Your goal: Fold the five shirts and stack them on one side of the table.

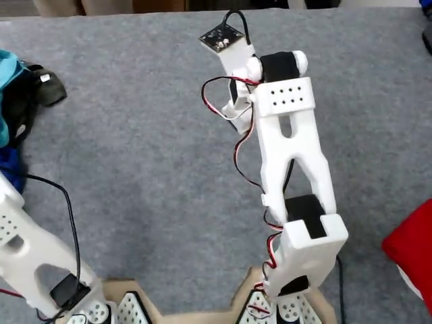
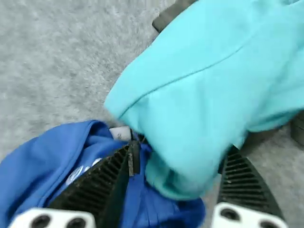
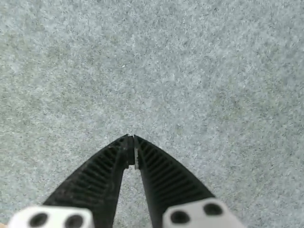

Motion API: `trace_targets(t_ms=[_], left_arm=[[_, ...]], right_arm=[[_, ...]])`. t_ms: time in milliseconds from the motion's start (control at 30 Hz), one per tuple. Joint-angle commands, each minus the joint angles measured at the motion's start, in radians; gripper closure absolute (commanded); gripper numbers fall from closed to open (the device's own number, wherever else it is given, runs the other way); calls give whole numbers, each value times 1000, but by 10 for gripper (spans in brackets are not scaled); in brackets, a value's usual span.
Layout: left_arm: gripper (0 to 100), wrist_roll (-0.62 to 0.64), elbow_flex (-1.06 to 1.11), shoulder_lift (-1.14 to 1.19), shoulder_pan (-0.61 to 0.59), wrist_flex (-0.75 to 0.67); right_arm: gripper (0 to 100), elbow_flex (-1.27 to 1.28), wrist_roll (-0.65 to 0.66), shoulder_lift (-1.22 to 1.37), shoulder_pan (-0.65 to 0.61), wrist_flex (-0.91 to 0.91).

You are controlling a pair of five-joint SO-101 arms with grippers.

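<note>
A pile of shirts lies at the table's left edge: a turquoise shirt [image 1: 7, 67], a dark shirt [image 1: 40, 84] and a blue shirt [image 1: 8, 169]. My left gripper [image 2: 183, 152] is open, its fingers [image 2: 102, 183] straddling a fold of the turquoise shirt [image 2: 209, 80] that rests on the blue shirt [image 2: 47, 156]. A red shirt [image 1: 412, 246] lies at the right edge. My right gripper [image 3: 131, 140] is shut with nothing in it, hanging over bare grey mat near the table's middle back [image 1: 234, 115].
The grey mat [image 1: 148, 155] covers the whole table. The left arm [image 1: 27, 250] runs along the left edge, trailing a black cable [image 1: 67, 209]. Red and black wires [image 1: 239, 148] hang beside the right arm. Cardboard bases [image 1: 169, 314] sit at the front edge.
</note>
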Motion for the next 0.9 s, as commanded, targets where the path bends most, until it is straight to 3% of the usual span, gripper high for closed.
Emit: trace_targets(t_ms=[0, 233, 533, 867], left_arm=[[741, -6, -170, 104, -2, -11], [984, -32, -391, 246, 11, 38], [981, -55, -758, 246, 107, 396], [981, 44, -690, -93, 212, 463]], right_arm=[[990, 2, 2, -4, -13, 21], [990, 2, 2, -2, -15, 21], [990, 4, 2, -2, -13, 21], [990, 2, 0, -10, 38, 23]])
